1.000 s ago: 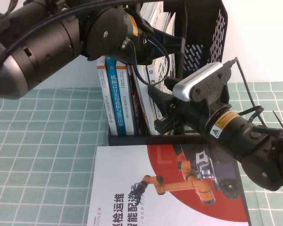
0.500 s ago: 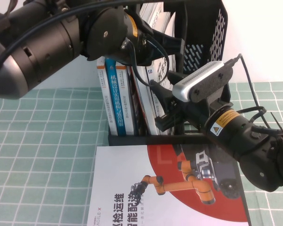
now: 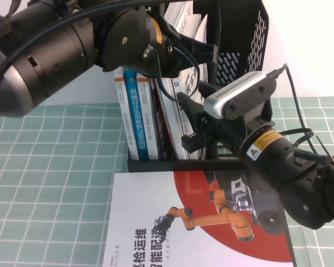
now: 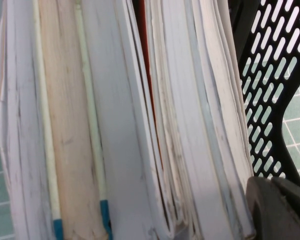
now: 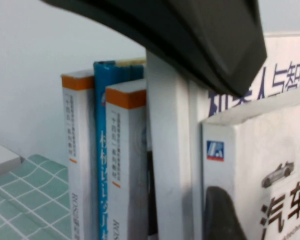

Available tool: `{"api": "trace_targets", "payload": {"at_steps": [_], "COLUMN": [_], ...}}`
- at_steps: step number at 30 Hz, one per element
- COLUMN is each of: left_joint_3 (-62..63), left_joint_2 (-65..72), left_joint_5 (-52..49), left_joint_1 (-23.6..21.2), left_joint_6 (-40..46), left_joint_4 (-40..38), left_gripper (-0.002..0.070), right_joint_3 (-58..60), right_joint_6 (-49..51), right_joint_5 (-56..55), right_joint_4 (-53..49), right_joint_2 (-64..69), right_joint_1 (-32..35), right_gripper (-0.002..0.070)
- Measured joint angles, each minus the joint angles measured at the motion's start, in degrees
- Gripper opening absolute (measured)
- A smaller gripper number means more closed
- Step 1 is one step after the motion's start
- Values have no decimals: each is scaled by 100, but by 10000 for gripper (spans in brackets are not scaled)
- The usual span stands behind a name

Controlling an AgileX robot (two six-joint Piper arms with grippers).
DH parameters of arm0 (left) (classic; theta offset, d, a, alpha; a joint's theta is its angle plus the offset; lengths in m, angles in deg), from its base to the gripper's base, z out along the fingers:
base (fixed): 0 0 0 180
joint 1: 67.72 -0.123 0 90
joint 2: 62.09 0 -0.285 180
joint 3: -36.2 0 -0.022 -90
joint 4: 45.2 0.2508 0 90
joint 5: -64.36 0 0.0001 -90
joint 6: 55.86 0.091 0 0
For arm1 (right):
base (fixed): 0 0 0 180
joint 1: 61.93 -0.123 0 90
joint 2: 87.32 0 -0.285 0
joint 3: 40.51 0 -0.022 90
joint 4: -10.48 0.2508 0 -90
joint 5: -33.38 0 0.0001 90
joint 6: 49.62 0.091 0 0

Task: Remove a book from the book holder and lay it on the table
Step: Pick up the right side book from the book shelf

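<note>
The book (image 5: 270, 165), white with a grey car drawing, black Chinese title and a small blue mark on its spine, stands in the black book holder (image 3: 250, 39) among other books. My right gripper (image 3: 185, 125) reaches into the holder's front at this book. In the right wrist view the right gripper (image 5: 264, 202) is open: one finger (image 5: 225, 215) lies against the book's spine, and the other just shows at the frame's edge over the cover. My left gripper (image 3: 203, 53) hangs over the holder's top, beside its perforated wall (image 4: 275, 100). The green gridded table (image 3: 50, 167) lies around.
A red-and-white book (image 3: 156, 222) picturing an orange robot arm lies flat on the table in front of the holder, partly under my right arm. A blue-spined book (image 3: 138, 117) and orange-topped white books stand at the holder's left end.
My right gripper has moved slightly up and further in toward the standing books. The left arm and the books have not visibly moved.
</note>
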Motion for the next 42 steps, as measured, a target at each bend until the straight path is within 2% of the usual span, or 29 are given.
{"api": "trace_targets", "payload": {"at_steps": [7,15,19,31,37,42], "left_joint_3": [0,0,0,0,0,0], "left_joint_2": [0,-4,-4,-4,-4,20], "left_joint_5": [-42,-141,-140,-536,-594,-532], "left_joint_1": [13,13,13,-19,-31,-31], "left_joint_6": [-177,-182,-168,877,873,765], "left_joint_4": [171,232,232,-980,-962,-960], "left_gripper": [-3,-3,-3,-3,-3,-3], "right_joint_3": [0,-60,-62,89,498,622], "right_joint_6": [-317,-1400,-1618,-1652,-1671,-1618], "right_joint_5": [-171,-211,-213,-407,-420,-106], "right_joint_4": [306,1687,2240,2037,2116,1730], "right_joint_2": [12,12,12,-296,-635,-658], "right_joint_1": [-304,-374,-374,-457,-457,-457], "right_gripper": [346,346,346,346,344,344]}}
